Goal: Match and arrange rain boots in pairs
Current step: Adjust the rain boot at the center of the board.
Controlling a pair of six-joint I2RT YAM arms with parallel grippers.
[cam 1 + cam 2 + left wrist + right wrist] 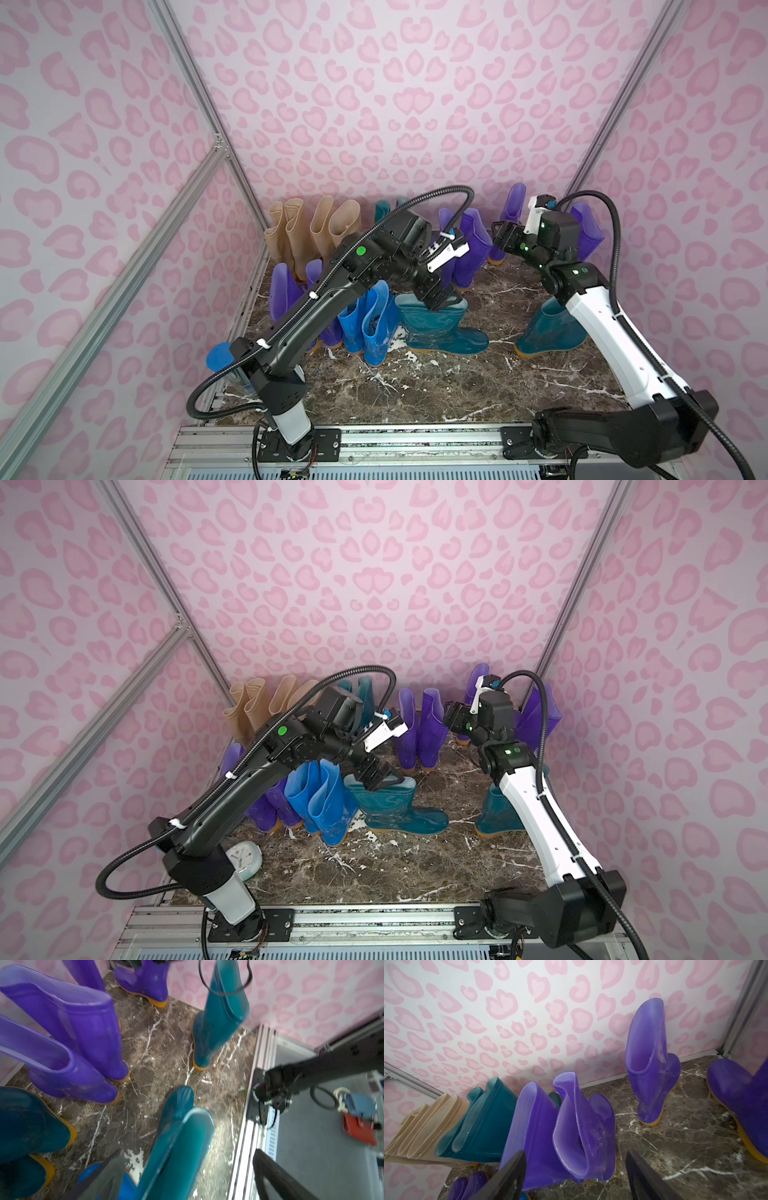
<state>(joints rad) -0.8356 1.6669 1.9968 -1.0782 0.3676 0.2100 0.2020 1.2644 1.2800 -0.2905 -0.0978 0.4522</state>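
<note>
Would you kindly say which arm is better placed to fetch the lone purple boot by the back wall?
Likely the right: the right pincer hangs open beside that purple boot, while the left pincer is over a teal boot.

No legible text, label, brand, number or sign found in any view. The white clock (pixel 243 856) shows a dial, but its markings are too small to read.
</note>
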